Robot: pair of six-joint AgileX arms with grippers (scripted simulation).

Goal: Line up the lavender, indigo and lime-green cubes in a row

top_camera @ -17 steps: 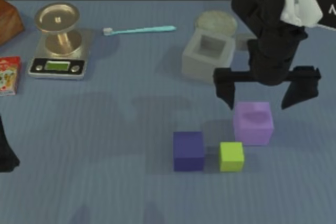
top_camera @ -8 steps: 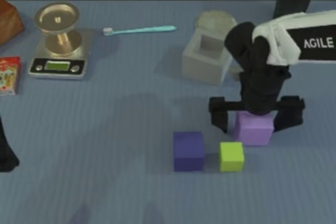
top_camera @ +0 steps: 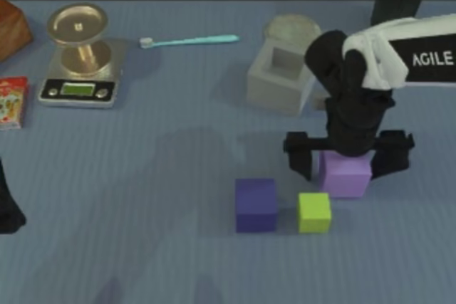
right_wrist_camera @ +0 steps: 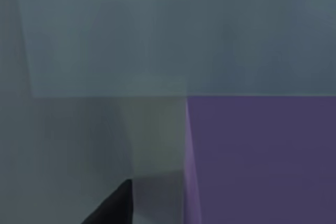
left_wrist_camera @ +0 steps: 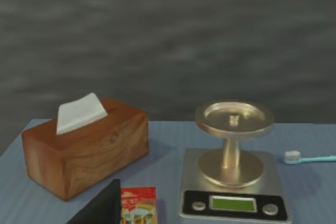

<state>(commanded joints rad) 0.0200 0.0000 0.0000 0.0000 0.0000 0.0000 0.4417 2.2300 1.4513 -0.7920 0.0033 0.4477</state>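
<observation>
The lavender cube point(top_camera: 345, 176) sits on the blue table right of centre, and it fills one side of the right wrist view point(right_wrist_camera: 262, 161). My right gripper point(top_camera: 348, 156) is down over it, open, one finger on each side and both a little apart from the cube's faces. The lime-green cube point(top_camera: 314, 212) lies just in front of the lavender one. The indigo cube point(top_camera: 256, 204) stands to its left with a small gap. My left gripper point(top_camera: 7, 211) is parked at the table's left edge, open and holding nothing.
A grey hollow block point(top_camera: 281, 72) stands just behind the right arm, with a round disc point(top_camera: 293, 30) beyond it. A scale point(top_camera: 78, 55), toothbrush point(top_camera: 189, 40), tissue box point(top_camera: 11, 26) and card pack point(top_camera: 12, 101) occupy the back left.
My right gripper came down and forward from above and behind the lavender cube, and its open fingers now straddle the lavender cube. In the last half second it barely moved. The cubes stayed put.
</observation>
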